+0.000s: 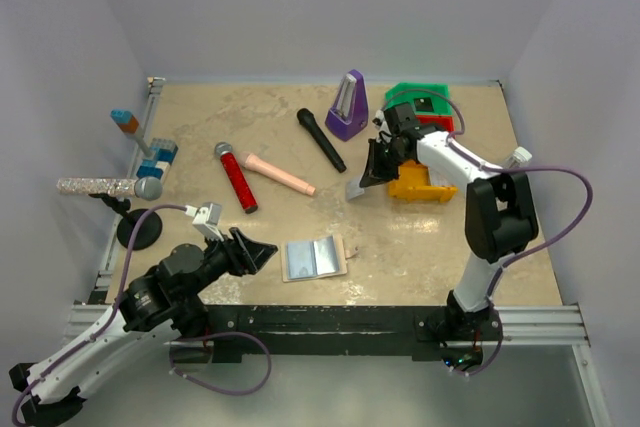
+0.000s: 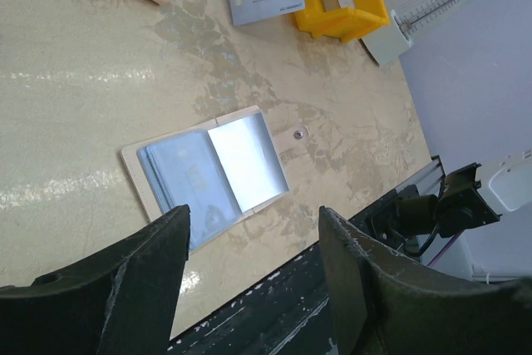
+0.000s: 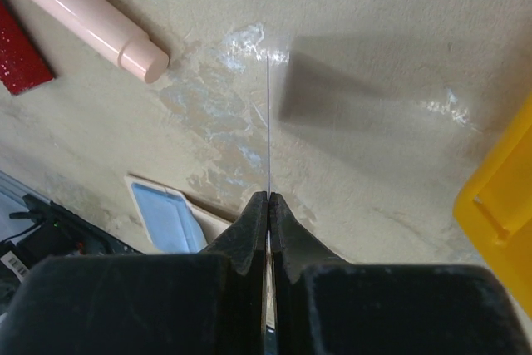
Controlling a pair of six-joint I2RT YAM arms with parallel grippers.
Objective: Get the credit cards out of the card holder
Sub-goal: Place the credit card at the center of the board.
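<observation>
The card holder [image 1: 315, 258] lies open on the table near the front edge, its light blue inside up; it also shows in the left wrist view [image 2: 208, 176] and the right wrist view [image 3: 170, 218]. A pale card [image 2: 184, 182] still sits in its left pocket. My right gripper [image 1: 372, 172] is shut on a silver-grey credit card [image 1: 356, 188] printed "VIP" [image 2: 262, 2] and holds it low over the table beside the yellow bin; it appears edge-on [image 3: 268, 122] between my shut fingers [image 3: 268, 197]. My left gripper [image 1: 262, 251] is open and empty, just left of the holder [image 2: 253, 214].
A yellow bin [image 1: 420, 185], a red bin and a green bin [image 1: 420, 99] stand at the back right. A purple metronome [image 1: 347, 107], black microphone [image 1: 320, 139], red microphone [image 1: 236, 177], pink tube [image 1: 278, 173], glitter microphone on a stand [image 1: 100, 187] and blocks [image 1: 150, 152] lie around.
</observation>
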